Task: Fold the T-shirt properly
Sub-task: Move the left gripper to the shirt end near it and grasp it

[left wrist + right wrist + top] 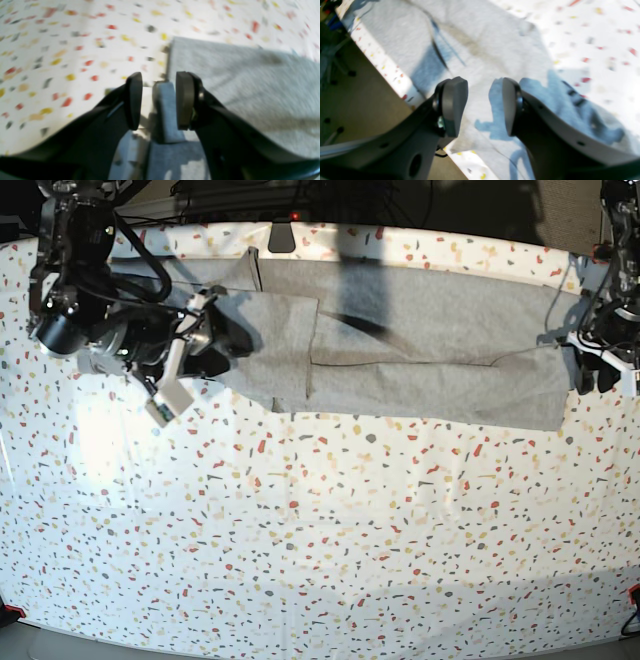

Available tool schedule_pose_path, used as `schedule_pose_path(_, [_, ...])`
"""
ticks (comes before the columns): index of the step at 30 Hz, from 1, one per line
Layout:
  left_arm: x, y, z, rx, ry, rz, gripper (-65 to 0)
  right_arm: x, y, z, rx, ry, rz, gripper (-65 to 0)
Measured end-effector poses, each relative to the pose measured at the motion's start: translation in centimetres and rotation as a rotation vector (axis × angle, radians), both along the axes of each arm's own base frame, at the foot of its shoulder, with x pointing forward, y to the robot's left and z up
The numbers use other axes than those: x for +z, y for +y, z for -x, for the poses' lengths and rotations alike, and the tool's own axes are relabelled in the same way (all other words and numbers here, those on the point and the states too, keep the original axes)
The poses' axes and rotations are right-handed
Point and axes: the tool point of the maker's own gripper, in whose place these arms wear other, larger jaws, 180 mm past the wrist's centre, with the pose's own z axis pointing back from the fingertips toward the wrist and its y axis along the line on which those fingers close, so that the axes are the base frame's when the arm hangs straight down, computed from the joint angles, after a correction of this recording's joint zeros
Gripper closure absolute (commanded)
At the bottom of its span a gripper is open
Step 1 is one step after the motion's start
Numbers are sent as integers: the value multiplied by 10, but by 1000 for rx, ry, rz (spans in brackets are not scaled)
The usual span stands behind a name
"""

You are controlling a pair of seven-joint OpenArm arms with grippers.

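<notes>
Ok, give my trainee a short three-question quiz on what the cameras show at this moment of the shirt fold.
1. True or false: the T-shirt lies as a long band along the far edge of the table.
2. Multiple choice: the jaws of the right gripper stand A) clamped on cloth, B) apart with nothing between them, C) out of view.
3. Short answer: in the left wrist view, what lies beneath the left gripper: the middle of the shirt or its edge?

Key:
1. True.
2. B.
3. Its edge; speckled tabletop shows on one side and grey cloth on the other.
</notes>
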Motion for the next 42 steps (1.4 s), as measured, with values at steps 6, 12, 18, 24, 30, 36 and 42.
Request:
schedule_pose_path(6, [-24, -12, 8, -53, 50, 116, -232, 4, -15, -6, -49, -18, 8, -271])
schedule_pose_path(12, [-48, -17, 7, -112, 108, 190, -232, 1, -15, -2, -47, 0, 17, -271])
schedule_pose_path(18, [-56, -29, 3, -183, 126, 319, -232, 1, -16, -3, -48, 0, 17, -271])
schedule_pose_path(24, [-59, -39, 10, -221, 196, 385, -229, 2, -15, -3, -50, -5, 13, -271])
schedule_pose_path(30, [-63, -40, 14, -229, 230, 384, -104, 2, -15, -3, -50, -6, 13, -271])
schedule_pose_path(36, [-59, -40, 11, -218, 175, 389, 0, 3, -15, -4, -51, -9, 10, -270])
schedule_pose_path(42, [-61, -29, 10, -165, 187, 375, 0, 14, -2, -4, -35, -28, -84, -270])
